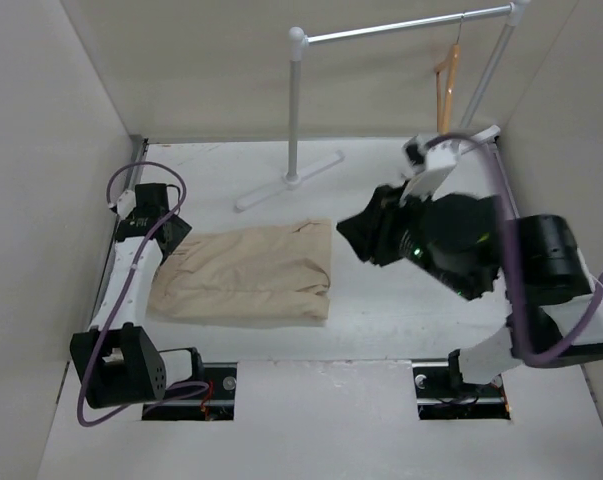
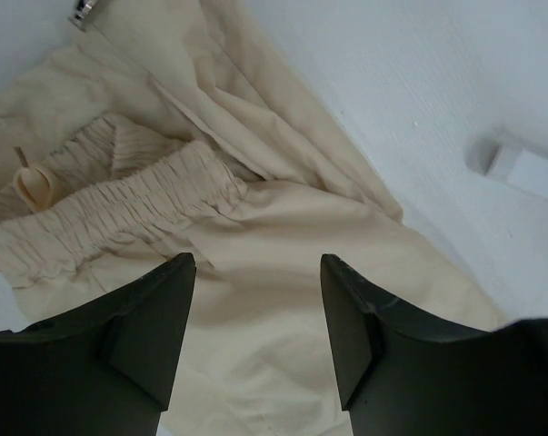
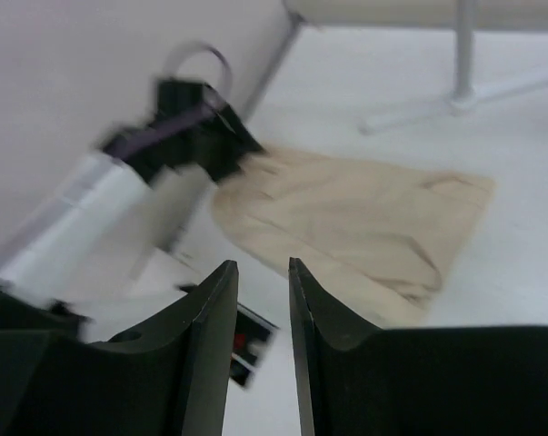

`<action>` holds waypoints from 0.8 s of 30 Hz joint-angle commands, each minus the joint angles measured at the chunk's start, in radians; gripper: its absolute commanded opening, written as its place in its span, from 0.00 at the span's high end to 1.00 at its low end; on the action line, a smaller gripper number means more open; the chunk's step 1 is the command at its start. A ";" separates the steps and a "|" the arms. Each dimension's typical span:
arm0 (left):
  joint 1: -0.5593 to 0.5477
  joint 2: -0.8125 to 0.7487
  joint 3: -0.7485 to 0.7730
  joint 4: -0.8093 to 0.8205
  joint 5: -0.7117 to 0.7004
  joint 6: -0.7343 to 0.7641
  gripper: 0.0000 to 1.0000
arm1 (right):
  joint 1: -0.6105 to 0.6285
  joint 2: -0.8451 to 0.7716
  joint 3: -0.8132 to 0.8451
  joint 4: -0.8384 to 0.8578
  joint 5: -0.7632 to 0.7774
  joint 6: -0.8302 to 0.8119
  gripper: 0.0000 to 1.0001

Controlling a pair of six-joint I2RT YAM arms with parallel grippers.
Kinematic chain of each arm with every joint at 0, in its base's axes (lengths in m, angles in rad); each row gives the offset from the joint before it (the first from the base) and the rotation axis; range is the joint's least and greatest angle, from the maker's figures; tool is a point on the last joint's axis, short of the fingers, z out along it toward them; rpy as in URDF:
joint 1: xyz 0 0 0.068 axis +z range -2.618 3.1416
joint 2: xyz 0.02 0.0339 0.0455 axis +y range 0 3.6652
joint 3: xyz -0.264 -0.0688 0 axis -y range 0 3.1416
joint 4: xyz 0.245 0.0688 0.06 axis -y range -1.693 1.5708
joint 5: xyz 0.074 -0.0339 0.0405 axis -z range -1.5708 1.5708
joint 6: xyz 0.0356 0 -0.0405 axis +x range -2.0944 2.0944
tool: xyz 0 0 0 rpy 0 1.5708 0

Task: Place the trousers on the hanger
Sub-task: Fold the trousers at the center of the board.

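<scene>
The beige trousers (image 1: 251, 272) lie folded and wrinkled on the white table, left of centre. The wooden hanger (image 1: 446, 75) hangs by its hook from the white rail at the back right. My left gripper (image 1: 173, 235) is at the trousers' left end. In the left wrist view it (image 2: 258, 263) is open and empty just above the cloth (image 2: 283, 227), near the gathered elastic waistband (image 2: 137, 195). My right gripper (image 1: 353, 232) hovers right of the trousers. In the right wrist view it (image 3: 263, 265) is open by a narrow gap and empty, with the trousers (image 3: 364, 218) ahead of it.
The white garment rail (image 1: 401, 30) stands at the back, with its post (image 1: 294, 110) and foot (image 1: 286, 182) just behind the trousers. Cardboard walls close in the left, back and right. The left arm (image 3: 92, 209) shows in the right wrist view.
</scene>
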 commanded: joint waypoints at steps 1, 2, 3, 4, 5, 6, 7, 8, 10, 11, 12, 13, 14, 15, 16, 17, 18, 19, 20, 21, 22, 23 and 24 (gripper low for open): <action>0.067 0.012 0.000 0.022 -0.006 0.026 0.45 | 0.008 -0.222 -0.484 -0.017 -0.009 0.090 0.66; 0.086 0.030 0.002 0.030 0.009 0.030 0.45 | 0.008 -0.317 -0.640 0.101 -0.063 0.099 0.65; 0.101 0.048 0.002 0.044 0.020 0.034 0.45 | 0.005 -0.392 -0.785 0.217 -0.101 0.107 0.63; 0.116 0.065 0.002 0.057 0.026 0.034 0.46 | -0.017 -0.440 -0.905 0.315 -0.144 0.107 0.62; 0.129 0.085 0.005 0.071 0.034 0.031 0.46 | -0.047 -0.465 -0.988 0.378 -0.180 0.105 0.61; 0.135 0.108 0.013 0.082 0.043 0.029 0.46 | -0.086 -0.484 -1.084 0.456 -0.232 0.102 0.61; 0.136 0.131 0.023 0.088 0.049 0.026 0.46 | -0.144 -0.487 -1.181 0.539 -0.296 0.102 0.63; 0.138 0.154 0.037 0.091 0.054 0.024 0.46 | -0.207 -0.487 -1.264 0.607 -0.368 0.107 0.64; 0.132 0.193 0.057 0.123 0.054 0.026 0.46 | -0.337 -0.490 -1.430 0.763 -0.491 0.107 0.62; 0.132 0.214 0.065 0.136 0.054 0.026 0.46 | -0.397 -0.487 -1.512 0.849 -0.546 0.110 0.58; 0.132 0.238 0.075 0.140 0.055 0.024 0.46 | -0.452 -0.478 -1.583 0.926 -0.597 0.116 0.54; 0.133 0.268 0.088 0.137 0.058 0.024 0.47 | -0.504 -0.461 -1.640 0.993 -0.647 0.119 0.52; 0.133 0.294 0.097 0.136 0.061 0.024 0.48 | -0.556 -0.433 -1.682 1.046 -0.697 0.124 0.52; 0.133 0.317 0.105 0.133 0.061 0.026 0.50 | -0.599 -0.403 -1.708 1.086 -0.740 0.128 0.52; 0.135 0.332 0.109 0.130 0.061 0.026 0.52 | -0.632 -0.369 -1.725 1.122 -0.778 0.131 0.52; 0.132 0.338 0.109 0.130 0.060 0.026 0.55 | -0.653 -0.340 -1.732 1.149 -0.801 0.134 0.54; 0.132 0.338 0.111 0.130 0.052 0.026 0.58 | -0.666 -0.314 -1.733 1.164 -0.815 0.138 0.55; 0.123 0.328 0.112 0.128 0.046 0.024 0.61 | -0.667 -0.297 -1.731 1.181 -0.824 0.139 0.57; 0.109 0.305 0.109 0.131 0.035 0.021 0.63 | -0.666 -0.281 -1.731 1.201 -0.826 0.141 0.57; 0.097 0.285 0.106 0.136 0.023 0.018 0.64 | -0.666 -0.268 -1.731 1.215 -0.832 0.144 0.58; 0.068 0.253 0.106 0.139 0.006 0.017 0.64 | -0.664 -0.251 -1.731 1.230 -0.840 0.154 0.57; 0.035 0.222 0.109 0.134 -0.009 0.017 0.64 | -0.661 -0.235 -1.733 1.250 -0.846 0.165 0.57; -0.006 0.196 0.115 0.128 -0.015 0.017 0.63 | -0.657 -0.220 -1.737 1.270 -0.849 0.173 0.56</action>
